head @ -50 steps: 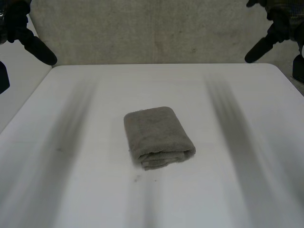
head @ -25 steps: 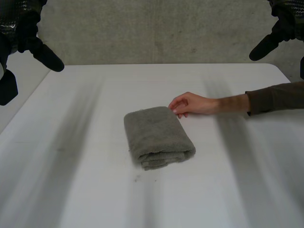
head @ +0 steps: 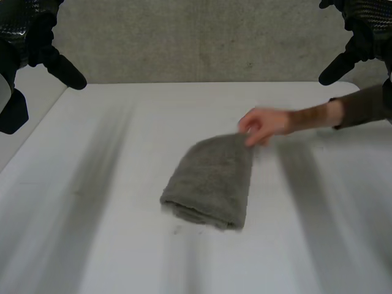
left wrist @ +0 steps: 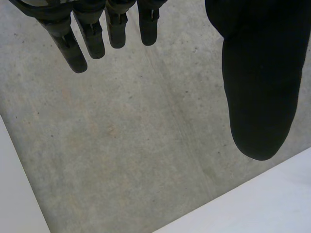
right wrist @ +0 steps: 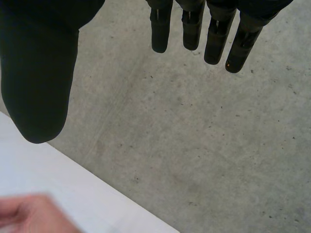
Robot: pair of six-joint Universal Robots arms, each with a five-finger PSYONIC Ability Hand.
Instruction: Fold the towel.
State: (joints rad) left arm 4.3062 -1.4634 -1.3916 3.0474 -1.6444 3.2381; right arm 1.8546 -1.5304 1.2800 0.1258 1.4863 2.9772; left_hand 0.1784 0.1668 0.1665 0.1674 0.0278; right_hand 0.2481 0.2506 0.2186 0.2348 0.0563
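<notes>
The folded grey towel lies near the middle of the white table, set at a slant, with its thick folded end toward the camera. A person's hand reaches in from the robot's right side, dark sleeve behind it, and touches the towel's far corner (whether it pinches the cloth or only rests on it, I cannot tell).

The left hand hangs raised by the table's far left corner, well apart from the towel. Its fingers are straight, the thumb is spread wide, and it holds nothing; beneath it are bare concrete and the table's edge. The right hand is raised by the far right corner, above the person's forearm. Its fingers are straight too, the thumb stands apart, and it is empty.
</notes>
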